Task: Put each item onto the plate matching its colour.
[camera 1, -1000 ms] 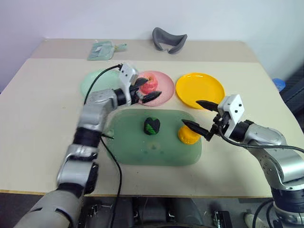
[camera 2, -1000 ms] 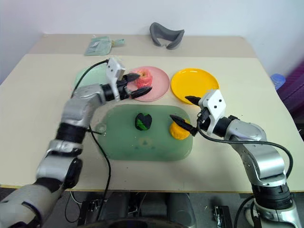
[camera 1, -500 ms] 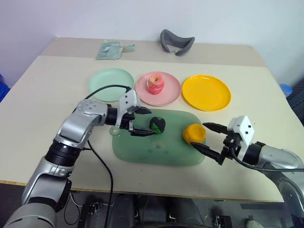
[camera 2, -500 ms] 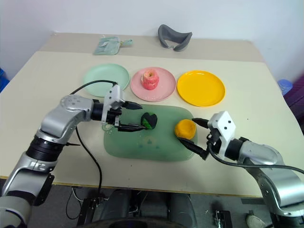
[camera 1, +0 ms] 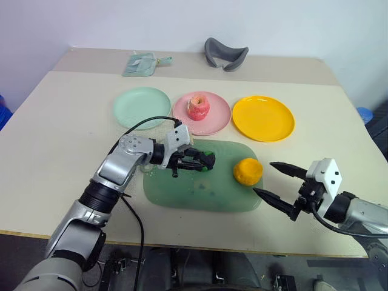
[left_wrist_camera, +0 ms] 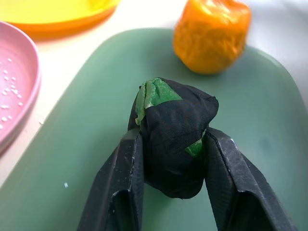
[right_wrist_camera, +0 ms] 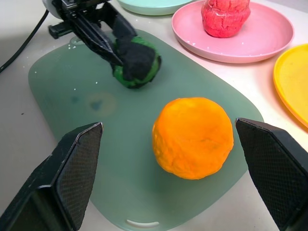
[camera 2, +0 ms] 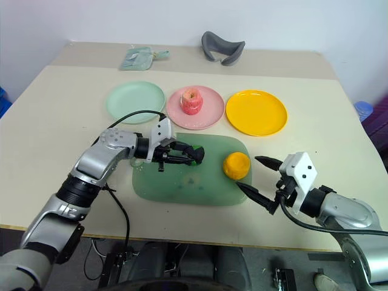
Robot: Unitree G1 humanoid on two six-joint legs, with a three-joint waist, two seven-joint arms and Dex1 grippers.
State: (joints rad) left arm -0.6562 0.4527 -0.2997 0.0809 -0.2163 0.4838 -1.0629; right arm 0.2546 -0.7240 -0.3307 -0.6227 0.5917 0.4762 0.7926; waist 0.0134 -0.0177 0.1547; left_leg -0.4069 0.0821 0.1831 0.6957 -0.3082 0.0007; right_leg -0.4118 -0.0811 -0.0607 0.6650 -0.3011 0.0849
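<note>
The left gripper (camera 1: 203, 161) is closed on the black lump with green marks (left_wrist_camera: 174, 132), one black finger (left_wrist_camera: 120, 187) pressed on each side of it. The lump is low over the translucent green tray (camera 1: 182, 194), near the tray's far edge; I cannot tell if it still touches the tray. Beyond this gripper, on the far side of the tray, the three plates stand in a row on the counter (camera 1: 54, 133). The mint green plate (camera 1: 142, 107) lies beyond and to the left of the gripper and has nothing on it. The pink plate (camera 1: 212, 115) lies almost straight beyond the gripper, and the pink-red apple (camera 1: 197, 107) sits upright on it. The yellow-orange plate (camera 1: 263, 117) lies beyond and to the right.

The right gripper (camera 1: 276, 181) has its two fingers spread wide and holds nothing. It hovers just off the right end of the tray and points toward the orange-yellow lump (right_wrist_camera: 192, 137). This lump rests on the tray near its right end, just in front of the gripper's fingertips and apart from them. It is to the right of the left gripper, with a gap of bare tray between them.

Far behind both grippers, at the back of the counter, lie a grey curved object (camera 1: 225, 54) and a pale green packet (camera 1: 142, 63).
</note>
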